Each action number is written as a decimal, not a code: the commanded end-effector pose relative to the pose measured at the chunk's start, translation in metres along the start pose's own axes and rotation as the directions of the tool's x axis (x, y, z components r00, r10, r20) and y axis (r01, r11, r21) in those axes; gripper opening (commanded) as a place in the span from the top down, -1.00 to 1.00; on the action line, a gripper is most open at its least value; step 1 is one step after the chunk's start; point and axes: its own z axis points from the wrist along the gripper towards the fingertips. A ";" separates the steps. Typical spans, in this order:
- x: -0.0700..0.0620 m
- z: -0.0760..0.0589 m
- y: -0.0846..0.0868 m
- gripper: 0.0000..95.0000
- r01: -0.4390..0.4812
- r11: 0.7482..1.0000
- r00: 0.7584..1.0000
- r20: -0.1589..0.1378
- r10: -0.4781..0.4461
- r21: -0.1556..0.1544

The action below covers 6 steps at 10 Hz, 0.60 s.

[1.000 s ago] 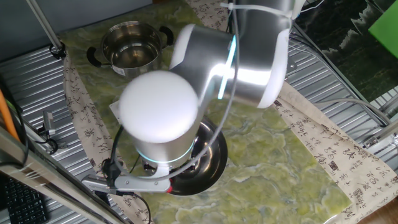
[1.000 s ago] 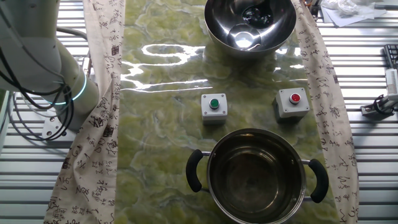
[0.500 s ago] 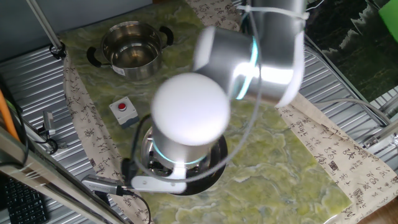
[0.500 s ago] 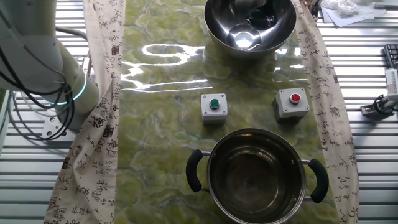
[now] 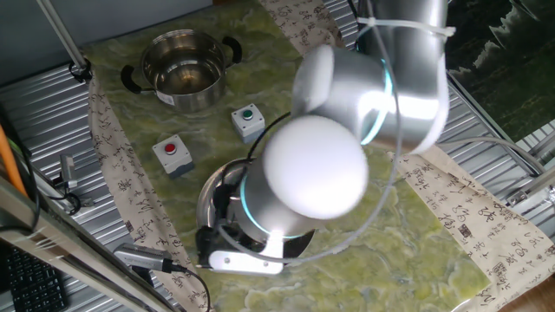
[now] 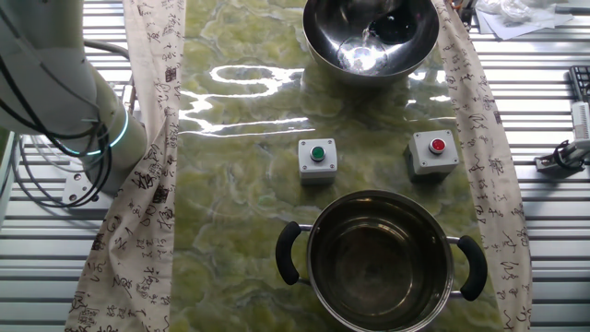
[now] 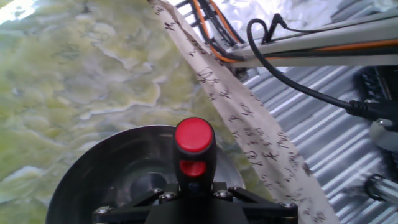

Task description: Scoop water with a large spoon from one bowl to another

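I see the large spoon (image 7: pixel 193 149) with red end over the wide mixing bowl (image 7: pixel 93 177), my fingers hidden, their state I cannot tell, handled pot (image 6: pixel 382 261) apart on the counter (image 6: pixel 240 166)

"Is this a kitchen?"

"No, a robot lab. The pot (image 6: pixel 381 260) and the bowl (image 6: pixel 371 35) sit on a green marbled mat (image 6: pixel 249 184) laid over a ribbed metal bench (image 6: pixel 544 240), with script-printed cloth (image 6: pixel 147 166) along its edges."

"What else shows it?"

"A white robot arm (image 5: pixel 347 130) fills the frame, two button boxes (image 6: pixel 318 158) stand mid-table, and cables (image 7: pixel 298 81) run at upper right in the hand view."
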 end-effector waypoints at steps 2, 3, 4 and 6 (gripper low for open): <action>0.000 -0.004 0.001 1.00 -0.012 0.999 0.999 -0.037 0.014 0.052; 0.000 -0.004 0.001 1.00 -0.015 0.998 0.999 -0.041 0.018 0.067; 0.000 -0.004 0.001 1.00 -0.017 0.996 0.998 -0.053 0.022 0.088; 0.000 -0.005 0.001 1.00 -0.015 0.992 0.997 -0.074 0.024 0.125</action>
